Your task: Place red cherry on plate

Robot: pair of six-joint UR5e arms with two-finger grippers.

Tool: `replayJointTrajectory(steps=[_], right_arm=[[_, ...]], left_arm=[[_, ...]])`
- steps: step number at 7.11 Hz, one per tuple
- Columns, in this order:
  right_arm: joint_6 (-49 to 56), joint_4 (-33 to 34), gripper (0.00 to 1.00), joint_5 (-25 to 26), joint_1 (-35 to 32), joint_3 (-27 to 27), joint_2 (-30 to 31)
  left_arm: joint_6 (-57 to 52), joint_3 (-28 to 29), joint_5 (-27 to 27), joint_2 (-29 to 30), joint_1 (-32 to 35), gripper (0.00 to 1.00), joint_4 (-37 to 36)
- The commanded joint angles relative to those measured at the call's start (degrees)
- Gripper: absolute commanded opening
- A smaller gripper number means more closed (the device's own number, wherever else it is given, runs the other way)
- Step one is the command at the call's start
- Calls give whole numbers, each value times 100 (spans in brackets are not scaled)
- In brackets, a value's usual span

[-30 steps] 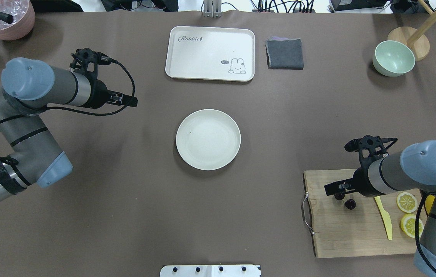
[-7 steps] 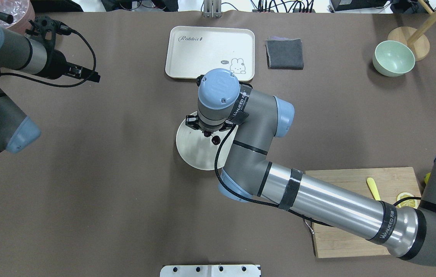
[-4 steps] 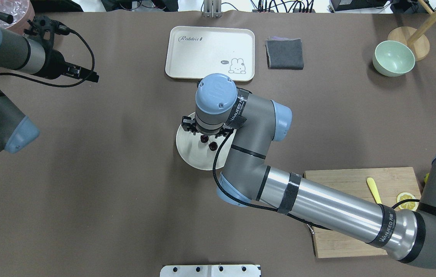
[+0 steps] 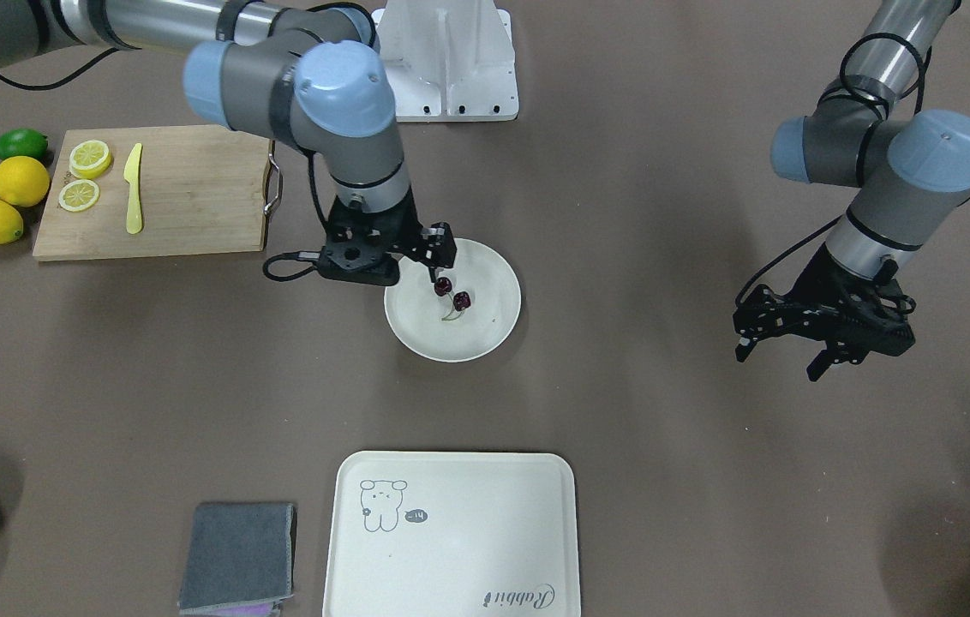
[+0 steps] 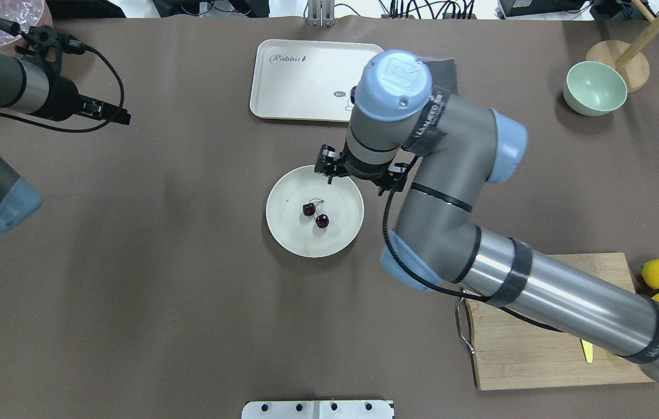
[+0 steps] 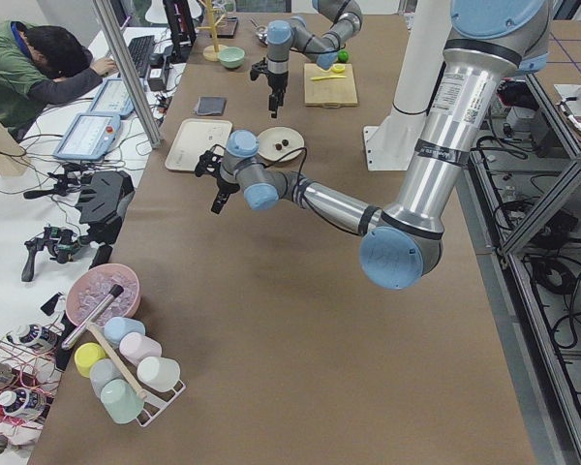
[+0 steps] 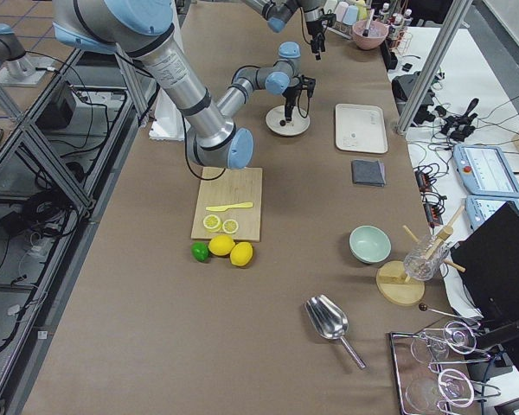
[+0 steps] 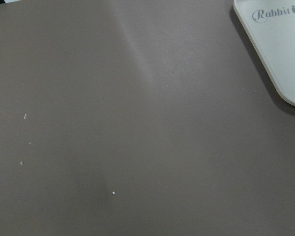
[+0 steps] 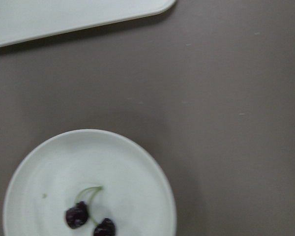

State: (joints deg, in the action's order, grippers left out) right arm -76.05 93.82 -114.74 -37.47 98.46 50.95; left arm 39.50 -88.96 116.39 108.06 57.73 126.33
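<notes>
And there it is: the red cherry [image 5: 309, 209] lies on the plate [image 5: 294, 235], close to the middle of the dish. Two dark glossy fruits sit side by side, and their thin green stems meet in a curve on the side toward the tray [image 5: 306, 75]. Nothing grips them; they rest free on the cream surface, with a tiny dark speck on the dish off to one side.

The right gripper [image 4: 388, 250] hangs raised over the plate, pointing straight down, fingers spread wide and carrying nothing. In the front view one dark finger [image 4: 440, 250] shows just above the fruit, clear of it. The right wrist camera looks down on the plate's upper half and both cherries, with the edge of the tray along the top of its view.

Over on the other side, the left gripper [image 4: 776, 360] hovers above bare brown table, well apart from the plate, its two prongs splayed and empty. Its wrist camera sees only tabletop and the tray's lettered corner.

Round the table: a wooden cutting board [image 4: 185, 193] on the robot's right holds two lemon slices [image 4: 90, 158] and a yellow knife [image 4: 134, 199], with whole lemons [image 4: 21, 181] and a lime [image 4: 21, 143] just beside it. A folded grey cloth [image 4: 236, 553] lies next to the tray, and a pale green bowl [image 5: 595, 87] stands further along. In the left side view a person [image 6: 39, 63] sits at a desk beyond the table's edge
</notes>
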Motion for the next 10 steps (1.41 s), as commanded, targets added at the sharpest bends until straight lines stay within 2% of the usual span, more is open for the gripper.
replayJointTrajectory(steps=[1,2,3,4,5,6,7,8,10], right_arm=[[1105,321,100,-931,-1159,1226,1395],[1893,469,100,-1371,-1810,1228,1817],[3172,757,100,-1619,-2461,1210,2326],[4672,1039,100,-1726,-3224,1123,2871],[6488,1085,100,-1875,-4232,652,3242],[7873,1112,100,-1998,-5078,-170,3272],[8878,1068,100,-1930,-5617,-927,3281],[9445,1042,100,-1851,-5970,-1326,3342],[9811,858,100,-1736,-6315,-1356,3649]], left_arm=[[-1225,-16,819,-92,928,98,-675],[-1687,-25,1163,-162,1455,98,-1045],[-2300,-16,1576,-171,1930,98,-1371],[-2811,-16,2006,-171,2387,98,-2140],[-3495,-34,2045,-485,2731,98,-2287],[-3789,-51,2054,-766,2970,98,-2288],[-3801,-43,2063,-987,3068,98,-2279],[-3801,-77,2055,-1163,3121,98,-2262],[-3801,-60,1993,-1629,3139,98,-2026]])
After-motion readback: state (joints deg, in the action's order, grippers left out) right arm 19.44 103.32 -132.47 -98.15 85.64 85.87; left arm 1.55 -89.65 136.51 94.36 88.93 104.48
